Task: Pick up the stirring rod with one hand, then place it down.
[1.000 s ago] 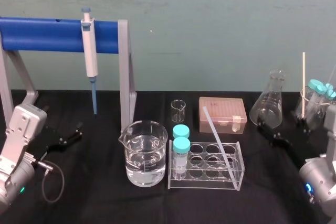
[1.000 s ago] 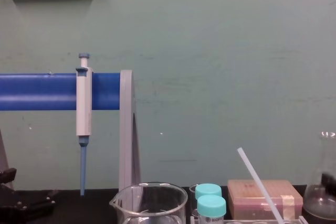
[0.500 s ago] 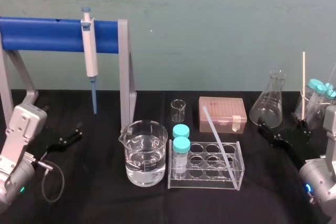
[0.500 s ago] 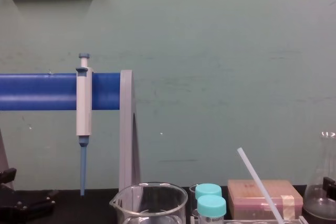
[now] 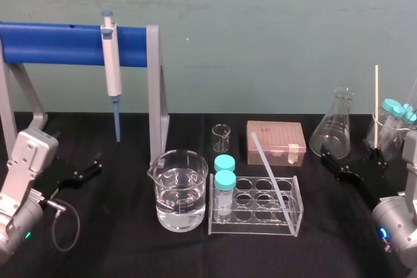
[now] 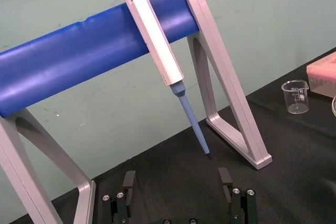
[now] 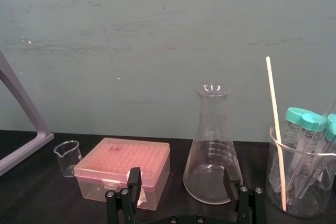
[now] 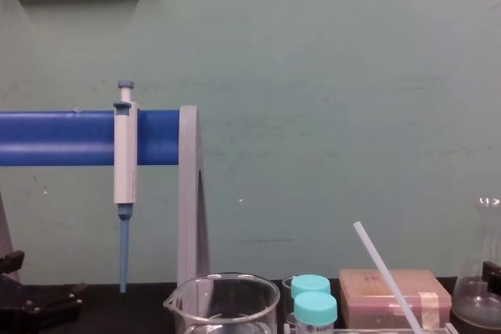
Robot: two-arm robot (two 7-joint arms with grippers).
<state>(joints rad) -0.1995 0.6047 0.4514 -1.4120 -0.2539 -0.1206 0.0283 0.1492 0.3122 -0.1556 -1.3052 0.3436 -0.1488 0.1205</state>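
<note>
The stirring rod [image 5: 268, 168], thin and translucent white, leans at a slant in the clear tube rack [image 5: 287, 216] at the table's middle; its upper end rises in the chest view [image 8: 382, 266]. My right gripper [image 5: 355, 159] hovers open to the right of the rack, in front of the conical flask [image 5: 335, 125], apart from the rod. The right wrist view shows its fingers [image 7: 133, 180] spread with nothing between them. My left gripper [image 5: 83, 173] rests open at the far left, and its wrist view [image 6: 177, 180] shows it to be empty.
A white-and-blue pipette [image 5: 112, 63] hangs on the blue-bar stand [image 5: 58, 42]. A beaker of water [image 5: 181, 190] stands left of the rack, which holds two teal-capped tubes [image 5: 225, 180]. Behind are a small beaker [image 5: 221, 137], a pink tip box [image 5: 276, 141] and a beaker with tubes [image 5: 393, 128].
My right gripper has shifted slightly near the flask, still open. The rod and the left arm have not moved.
</note>
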